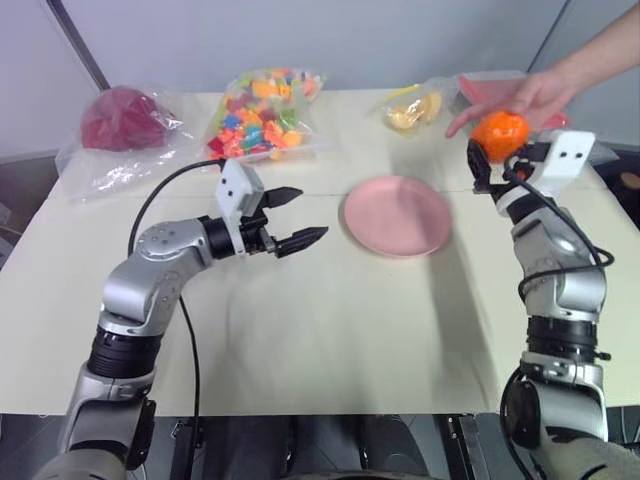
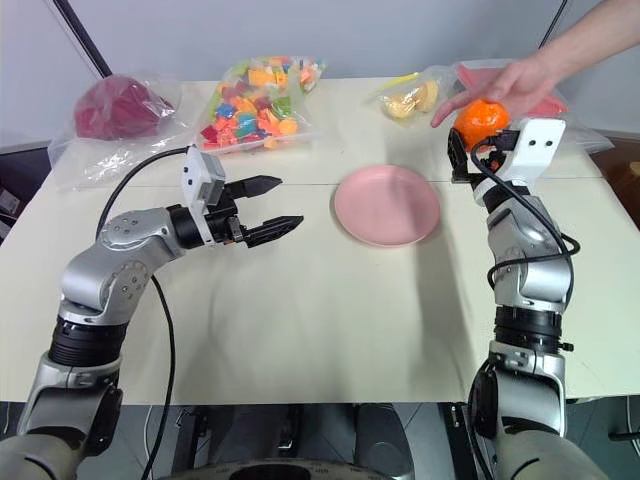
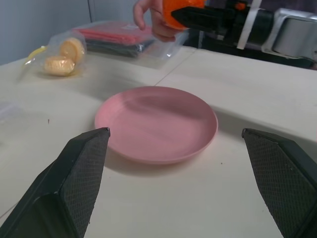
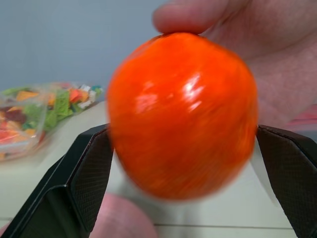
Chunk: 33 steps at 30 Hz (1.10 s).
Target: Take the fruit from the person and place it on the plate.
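Fruit [image 4: 182,115] held up in person's hand [image 1: 527,98] over far right part of bench [image 1: 300,330], thumb on top, fingers behind and under. Right tool [image 1: 487,162] raised to it, released, jaws spread wide with fruit between them; in right wrist view one black pad close beside each flank of fruit, contact not clear. Fruit still in hand, not on plate.

Plate [image 1: 398,215] flat on bench, near middle, bare, apart from fruit and to its left. Left tool [image 1: 296,218] hovering above bench just left of plate, released, fingers [image 3: 74,183] wide apart and pointing toward plate, grasping nothing.

Along far edge of bench: clear bag of dark red stuff [image 1: 122,120] at far left, bag of bright mixed pieces [image 1: 262,112] beside it, small bag of pale yellow pieces [image 1: 412,108] behind plate, flat red packet [image 3: 116,37] under hand.
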Each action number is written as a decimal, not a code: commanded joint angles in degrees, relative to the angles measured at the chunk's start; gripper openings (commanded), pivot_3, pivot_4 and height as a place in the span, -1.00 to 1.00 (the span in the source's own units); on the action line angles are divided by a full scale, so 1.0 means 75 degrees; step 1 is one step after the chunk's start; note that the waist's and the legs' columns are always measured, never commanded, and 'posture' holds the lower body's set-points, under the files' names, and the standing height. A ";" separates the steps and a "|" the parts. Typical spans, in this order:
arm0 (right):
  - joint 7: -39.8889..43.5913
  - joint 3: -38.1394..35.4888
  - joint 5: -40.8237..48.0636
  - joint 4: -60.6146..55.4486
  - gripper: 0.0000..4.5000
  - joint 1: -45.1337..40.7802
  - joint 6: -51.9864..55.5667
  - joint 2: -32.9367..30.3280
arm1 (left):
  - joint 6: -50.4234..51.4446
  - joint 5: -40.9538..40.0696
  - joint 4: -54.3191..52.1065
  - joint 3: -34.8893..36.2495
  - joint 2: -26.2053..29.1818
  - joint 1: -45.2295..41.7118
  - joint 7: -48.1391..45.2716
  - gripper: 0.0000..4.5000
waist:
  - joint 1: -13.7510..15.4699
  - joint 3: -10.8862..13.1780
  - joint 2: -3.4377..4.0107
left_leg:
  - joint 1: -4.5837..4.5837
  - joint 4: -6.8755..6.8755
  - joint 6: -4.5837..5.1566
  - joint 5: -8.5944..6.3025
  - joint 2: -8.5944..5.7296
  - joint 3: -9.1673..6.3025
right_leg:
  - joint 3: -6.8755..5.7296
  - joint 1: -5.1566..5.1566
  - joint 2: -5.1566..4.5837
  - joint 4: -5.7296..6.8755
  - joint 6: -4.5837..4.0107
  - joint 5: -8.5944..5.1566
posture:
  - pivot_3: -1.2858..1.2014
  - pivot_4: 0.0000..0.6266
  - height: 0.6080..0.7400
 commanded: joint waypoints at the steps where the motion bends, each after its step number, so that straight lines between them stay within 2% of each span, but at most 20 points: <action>1: 0.0065 -0.0063 -0.0067 0.0054 0.89 -0.0336 -0.0342 -0.0073 | -0.0129 0.0095 -0.0321 0.0022 0.0019 0.0070 0.0093 1.00 | 0.0000 0.0000 0.0000 | 0.0000 -0.0001 0.0000 0.0000 0.0000 0.0000 | 0.0000 0.0000 0.0000 0.0000 0.0000 0.0000 | 0.03 -0.52 1.00; 5: 0.0016 -0.0082 -0.0070 -0.0075 0.32 -0.0323 -0.0344 -0.0064 | -0.0146 0.0131 -0.0355 0.0042 0.0020 0.0143 0.0141 1.00 | 0.0006 0.0000 0.0000 | -0.0001 0.0000 0.0000 0.0000 0.0000 0.0000 | 0.0000 0.0000 -0.0001 -0.0001 0.0000 0.0000 | 0.03 -0.52 1.00; 6: 0.0010 -0.0079 -0.0066 -0.0117 0.29 -0.0312 -0.0322 -0.0059 | -0.0152 0.0142 -0.0354 0.0040 0.0015 0.0154 0.0147 1.00 | 0.0005 0.0000 0.0000 | -0.0001 0.0000 0.0000 0.0000 0.0000 0.0000 | 0.0000 0.0000 -0.0001 -0.0001 0.0000 0.0000 | 0.03 -0.52 1.00; 12: -0.0001 0.0128 -0.0077 -0.0550 0.29 -0.0237 0.0081 -0.0060 | -0.0167 0.0191 -0.0312 0.0051 0.0017 0.0185 0.0156 1.00 | 0.0004 0.0000 0.0000 | -0.0001 -0.0001 0.0000 0.0000 0.0000 0.0000 | 0.0000 0.0000 -0.0001 -0.0001 0.0000 0.0000 | 0.03 -0.52 1.00; 18: 0.0621 0.1176 0.0008 -0.1201 0.29 0.0226 0.1735 -0.0054 | -0.0221 0.0525 -0.0209 -0.0075 0.0298 0.0462 0.0025 1.00 | -0.0026 0.0000 0.0000 | -0.0001 -0.0006 0.0000 0.0000 0.0004 0.0000 | 0.0001 -0.0005 0.0002 -0.0001 -0.0001 0.0000 | 0.03 -0.52 1.00; 23: 0.0769 0.1449 0.0241 -0.1255 0.29 0.0316 0.2813 0.0099 | -0.0368 0.0794 -0.0267 -0.0213 0.0371 0.0704 -0.0005 1.00 | 0.0039 0.0000 0.0000 | -0.0005 -0.0001 0.0001 0.0000 -0.0001 -0.0001 | 0.0000 -0.0003 -0.0003 -0.0001 -0.0001 0.0000 | 0.03 -0.52 1.00; 29: 0.0994 0.1573 0.0197 -0.1126 0.29 0.0261 0.3026 0.0238 | -0.0435 0.0904 -0.0424 -0.0299 0.0290 0.0895 0.0113 1.00 | 0.0027 0.0000 0.0000 | -0.0005 -0.0003 0.0002 -0.0001 -0.0001 -0.0001 | 0.0000 -0.0005 -0.0003 -0.0002 -0.0001 0.0000 | 0.03 -0.52 1.00; 31: 0.1059 0.1527 0.0177 -0.0985 0.74 0.0175 0.2983 0.0237 | -0.0410 0.0892 -0.0498 -0.0296 0.0237 0.0944 0.0152 1.00 | 0.0023 0.0000 0.0000 | -0.0005 -0.0002 0.0001 -0.0001 -0.0001 -0.0001 | 0.0000 -0.0005 -0.0003 -0.0002 -0.0001 0.0000 | 0.03 -0.52 1.00; 33: 0.1130 0.1508 0.0155 -0.0908 0.99 0.0119 0.2931 0.0219 | -0.0402 0.0899 -0.0522 -0.0294 0.0213 0.0955 0.0168 1.00 | 0.0020 0.0000 0.0000 | -0.0005 -0.0002 0.0001 -0.0001 -0.0001 -0.0001 | 0.0000 -0.0005 -0.0003 -0.0002 -0.0001 0.0000 | 0.03 -0.52 1.00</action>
